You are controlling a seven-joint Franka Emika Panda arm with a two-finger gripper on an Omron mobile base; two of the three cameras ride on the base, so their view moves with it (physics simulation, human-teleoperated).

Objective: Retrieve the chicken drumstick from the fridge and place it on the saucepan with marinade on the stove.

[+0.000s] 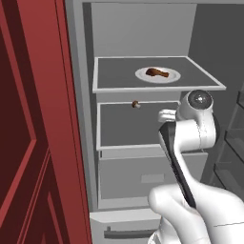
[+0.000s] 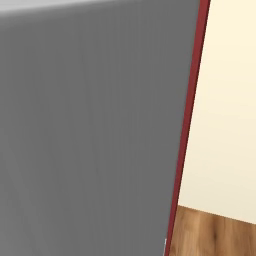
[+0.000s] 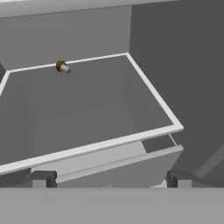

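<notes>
My fingers (image 3: 41,178) stand wide apart with nothing between them; in the hand view the two dark tips rise at the bottom left and bottom right, and my gripper (image 3: 110,180) looks into the open fridge (image 1: 86,124).

The drumstick (image 1: 157,72) lies on a white plate (image 1: 172,77) on the upper shelf (image 1: 109,81), about midway along it and a little toward its right edge. It is brown, lying roughly crosswise, and rests fully on the plate. My hand hangs below that shelf, at the level of the middle shelf (image 1: 119,128) and near its right front corner, well apart from the drumstick.

On the middle shelf a tiny round brown item (image 1: 136,104) with a pale end sits at the back edge, left of the middle. In the hand view the same item (image 3: 62,67) shows at the far rim of the shelf (image 3: 87,109), toward its far left corner. The white front rim of that shelf runs slantwise just beyond my fingertips. Below it sits the drawer (image 1: 143,178), shut.

In the left base view my white arm (image 1: 190,190) rises from the lower right into the fridge. A dark red cabinet (image 1: 33,143) stands to the fridge's left.

The right base view shows a flat grey panel (image 2: 90,130), a thin red edge (image 2: 187,130), a cream wall (image 2: 230,100) and wood floor (image 2: 215,235).
</notes>
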